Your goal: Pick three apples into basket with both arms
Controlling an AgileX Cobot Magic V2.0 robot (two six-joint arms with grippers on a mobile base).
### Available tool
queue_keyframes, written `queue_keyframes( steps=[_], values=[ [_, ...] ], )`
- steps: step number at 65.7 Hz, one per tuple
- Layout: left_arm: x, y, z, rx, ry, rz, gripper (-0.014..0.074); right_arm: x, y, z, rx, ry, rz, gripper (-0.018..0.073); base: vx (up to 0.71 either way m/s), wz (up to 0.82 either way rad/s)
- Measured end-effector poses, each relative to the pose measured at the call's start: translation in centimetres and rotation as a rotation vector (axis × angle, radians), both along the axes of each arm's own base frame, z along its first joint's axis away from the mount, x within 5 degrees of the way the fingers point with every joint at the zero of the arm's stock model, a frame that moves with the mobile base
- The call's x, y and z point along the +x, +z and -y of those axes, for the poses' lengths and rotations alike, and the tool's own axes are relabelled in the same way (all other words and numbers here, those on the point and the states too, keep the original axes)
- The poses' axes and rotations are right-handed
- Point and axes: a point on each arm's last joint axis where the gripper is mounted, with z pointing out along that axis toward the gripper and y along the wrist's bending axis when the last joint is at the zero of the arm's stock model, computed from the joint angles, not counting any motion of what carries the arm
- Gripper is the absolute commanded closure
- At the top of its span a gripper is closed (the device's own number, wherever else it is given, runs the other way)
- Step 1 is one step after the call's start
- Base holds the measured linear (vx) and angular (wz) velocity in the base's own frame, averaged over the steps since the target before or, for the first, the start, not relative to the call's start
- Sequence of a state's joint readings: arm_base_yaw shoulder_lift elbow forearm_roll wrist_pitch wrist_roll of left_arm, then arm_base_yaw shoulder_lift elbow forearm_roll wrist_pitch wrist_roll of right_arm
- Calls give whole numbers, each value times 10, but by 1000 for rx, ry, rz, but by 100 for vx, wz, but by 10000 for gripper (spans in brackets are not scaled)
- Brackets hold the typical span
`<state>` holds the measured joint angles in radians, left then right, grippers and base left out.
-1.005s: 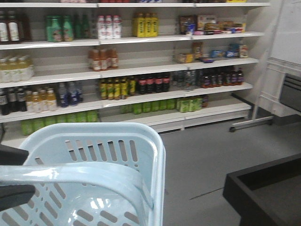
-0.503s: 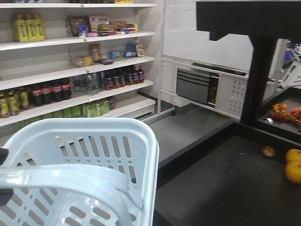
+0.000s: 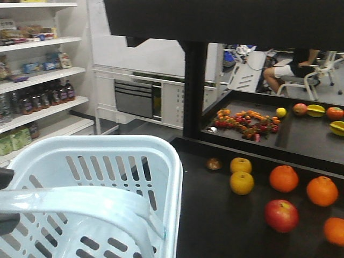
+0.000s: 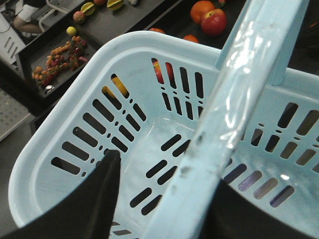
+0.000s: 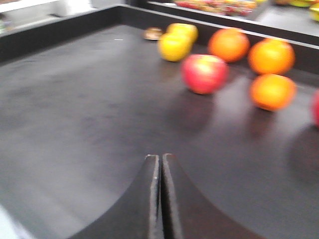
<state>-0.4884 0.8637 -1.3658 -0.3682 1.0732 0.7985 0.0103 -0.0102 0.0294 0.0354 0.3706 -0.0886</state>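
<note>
We note: left end effector (image 4: 169, 186) clamps basket (image 4: 127, 39) by its handle (image 4: 239, 94); right end effector (image 5: 160, 164) closed, empty, over table (image 5: 75, 114), apple (image 5: 205, 73) ahead.

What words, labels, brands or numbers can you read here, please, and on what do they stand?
No text here can be read.
Bottles on the shelves: labels too small and blurred.
Packets above them: print blurred.
Basket and apple: no print shows.
</note>
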Motion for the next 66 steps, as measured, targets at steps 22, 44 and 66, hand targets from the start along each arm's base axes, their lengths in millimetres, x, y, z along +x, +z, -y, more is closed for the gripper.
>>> queue_keyframes(
  steps=[22,44,66],
  values=[
    [0,0,0,0,-1,-1,604,0,0,0,-1,0,0,564,8,-68],
    [0,0,0,2,-2,-4,604,0,0,0,-1,0,0,564,8,-59],
    [0,0,0,2,-2,-4,604,0,0,0,-1,0,0,564,5,-20]
  ],
)
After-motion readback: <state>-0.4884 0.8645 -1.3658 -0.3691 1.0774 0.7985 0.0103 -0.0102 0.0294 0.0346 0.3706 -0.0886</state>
